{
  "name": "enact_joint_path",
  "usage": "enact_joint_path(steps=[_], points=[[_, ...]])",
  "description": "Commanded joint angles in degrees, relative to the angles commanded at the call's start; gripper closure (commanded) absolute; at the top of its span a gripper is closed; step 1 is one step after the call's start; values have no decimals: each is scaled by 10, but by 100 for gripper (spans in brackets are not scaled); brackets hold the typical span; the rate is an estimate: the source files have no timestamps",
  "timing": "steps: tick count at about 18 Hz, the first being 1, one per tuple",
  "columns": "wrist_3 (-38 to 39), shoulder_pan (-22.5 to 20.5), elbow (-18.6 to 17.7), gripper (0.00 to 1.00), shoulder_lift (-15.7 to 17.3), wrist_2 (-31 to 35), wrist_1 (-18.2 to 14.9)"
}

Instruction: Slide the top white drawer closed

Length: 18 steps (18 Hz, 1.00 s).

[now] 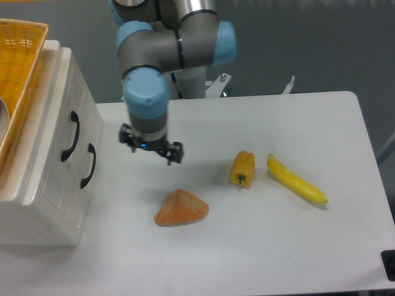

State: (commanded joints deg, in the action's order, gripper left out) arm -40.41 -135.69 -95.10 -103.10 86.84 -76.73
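Surface (278, 246): white, carrying a cabinet at its left edge.
Top white drawer (65, 132): seen flush with the cabinet front.
Hand (151, 147): held above the surface, fingers open.

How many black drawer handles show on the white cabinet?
2. One black handle is on the top white drawer, and the other handle sits on the lower drawer beside it, nearer the front edge of the table. Other cabinet faces are out of view.

Cream-white top drawer (65, 132); seemingly black handle (72, 135).
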Motion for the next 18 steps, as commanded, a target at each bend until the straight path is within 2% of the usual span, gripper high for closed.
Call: enact_joint_path(steps=[4, 9, 13, 18], points=[[-100, -66, 2, 0, 16, 0, 0], [-132, -129, 24, 0, 11, 0, 1], [-290, -182, 19, 0, 9, 6, 2], [-350, -237, 26, 0, 1, 9, 4]])
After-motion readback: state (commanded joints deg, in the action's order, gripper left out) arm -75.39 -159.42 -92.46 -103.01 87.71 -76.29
